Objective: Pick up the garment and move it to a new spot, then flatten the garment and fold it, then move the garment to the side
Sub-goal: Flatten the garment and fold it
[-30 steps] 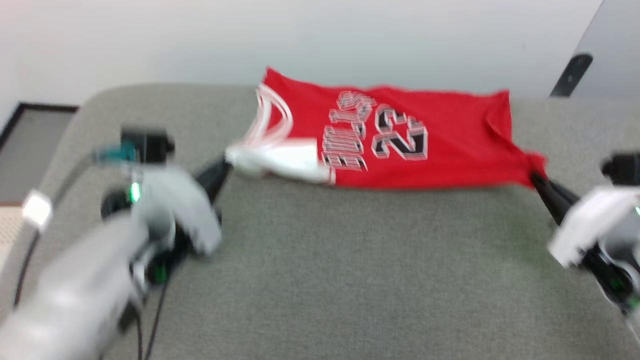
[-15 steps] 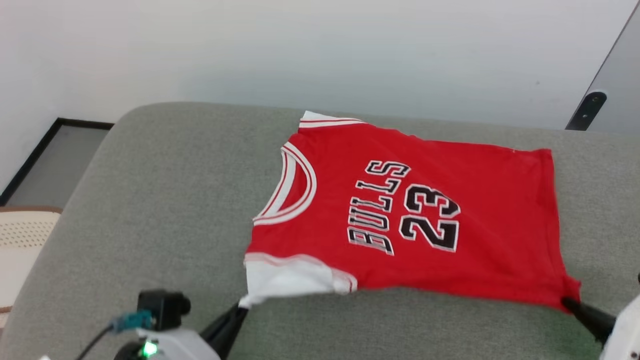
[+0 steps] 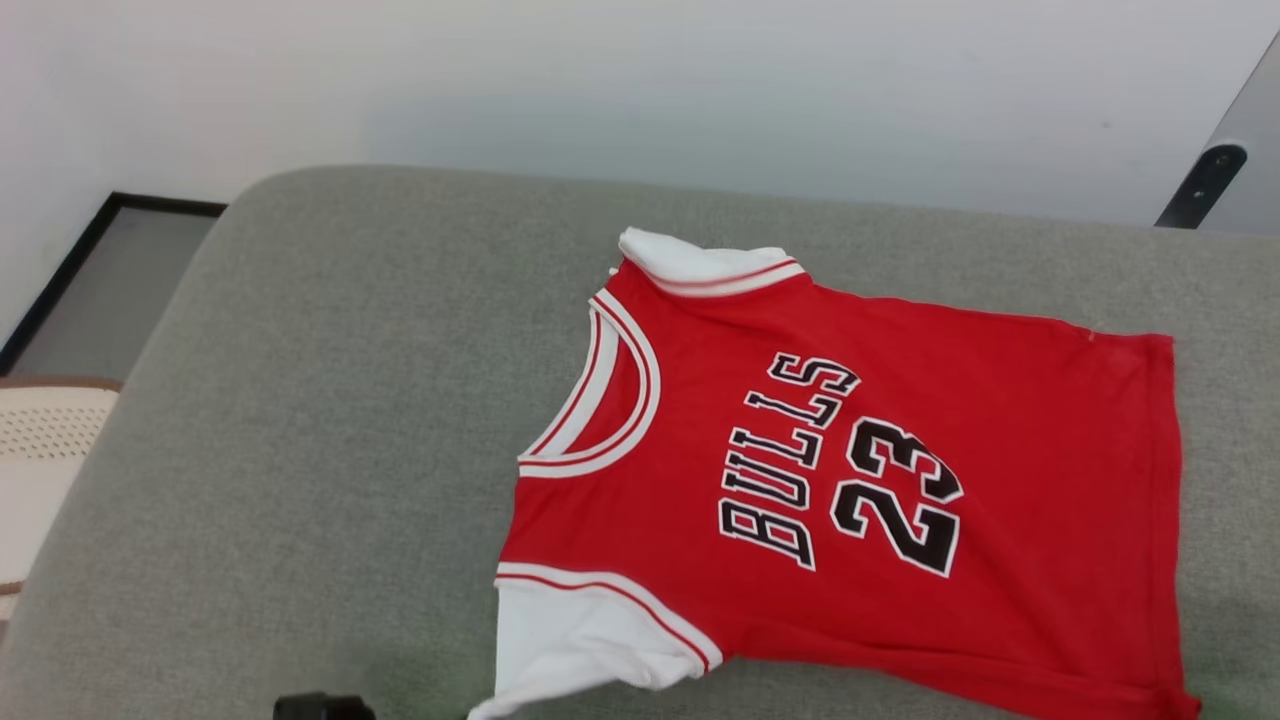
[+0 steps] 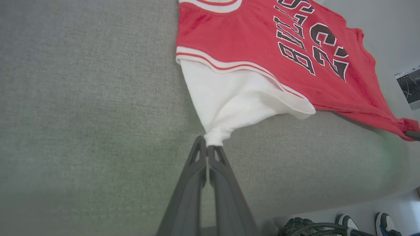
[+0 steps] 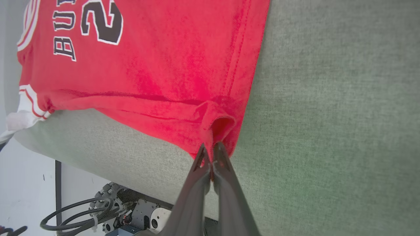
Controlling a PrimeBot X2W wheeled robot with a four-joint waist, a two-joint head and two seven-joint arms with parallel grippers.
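Note:
The garment (image 3: 850,480), a red jersey with white sleeves and black "BULLS 23" lettering, lies spread front-up on the grey cushion (image 3: 330,420), collar toward the left. In the left wrist view my left gripper (image 4: 207,148) is shut on the tip of the near white sleeve (image 4: 226,101), which is drawn into a point. In the right wrist view my right gripper (image 5: 212,154) is shut on the bunched near hem corner (image 5: 218,126). The far white sleeve (image 3: 700,265) lies flat at the back.
A white wall (image 3: 640,90) rises behind the cushion. A dark-framed panel (image 3: 110,290) and a beige perforated object (image 3: 40,440) sit to the left. Shoes (image 4: 387,223) stand on the floor. My base and cables (image 5: 108,206) lie below the cushion's front edge.
The head camera has tilted, so the whole picture shifted. The garment went from hanging stretched between both grippers to lying spread on the cushion. Both grippers stayed shut on their corners.

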